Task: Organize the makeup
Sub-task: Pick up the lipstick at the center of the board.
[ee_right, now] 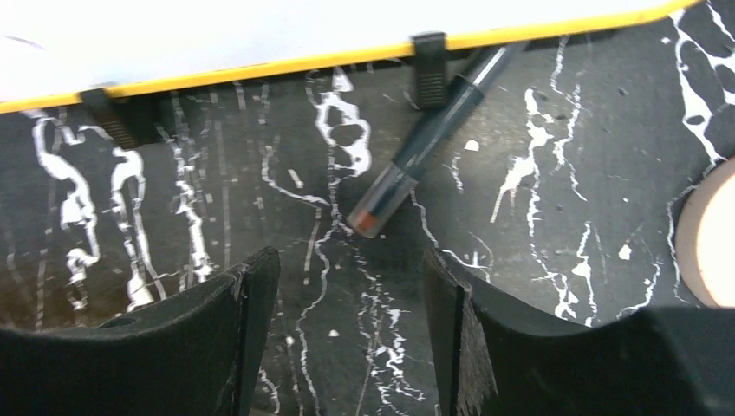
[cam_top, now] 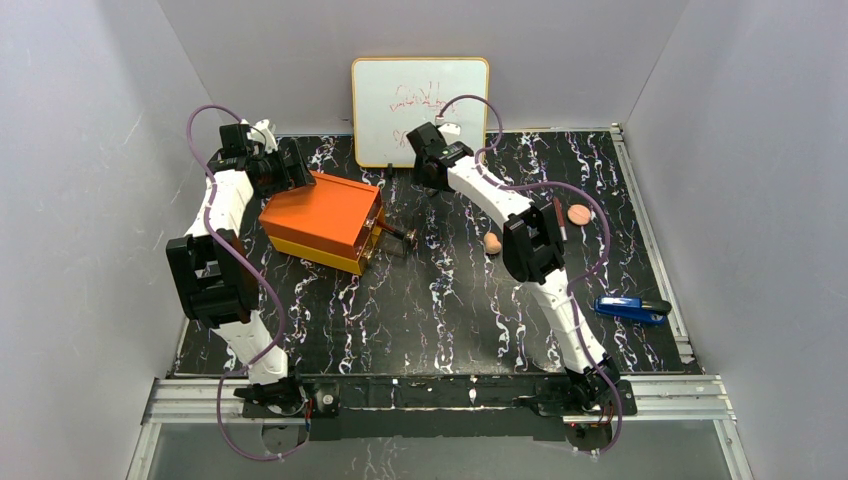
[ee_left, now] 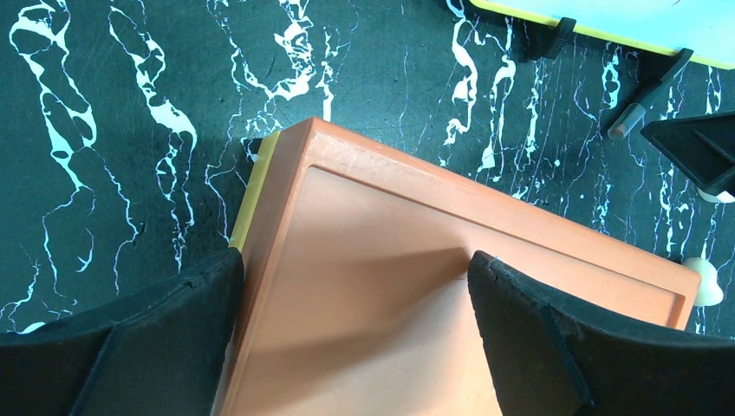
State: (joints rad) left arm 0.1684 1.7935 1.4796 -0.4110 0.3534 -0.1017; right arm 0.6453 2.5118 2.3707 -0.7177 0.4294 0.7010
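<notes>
A thin dark pencil with an orange tip [ee_right: 431, 143] lies on the mat by the whiteboard's foot. It also shows in the left wrist view [ee_left: 637, 108]. My right gripper [ee_right: 347, 260] is open and empty just short of the pencil's tip, low over the mat [cam_top: 430, 168]. The tan egg-shaped sponge [cam_top: 492, 243] and the flat peach disc [cam_top: 579, 214] lie by the right arm. Another thin stick [cam_top: 558, 218] lies between them. My left gripper [ee_left: 355, 260] is open over the orange box's back corner [cam_top: 285, 165]. The black compact is out of view.
The big orange box [cam_top: 320, 222] sits at the left, with a thin stick [cam_top: 402, 236] at its right end. A whiteboard [cam_top: 420, 110] stands at the back. A blue stapler-like object [cam_top: 632, 309] lies at the right. A peach rounded shape [ee_right: 709, 243] shows at the right wrist view's edge.
</notes>
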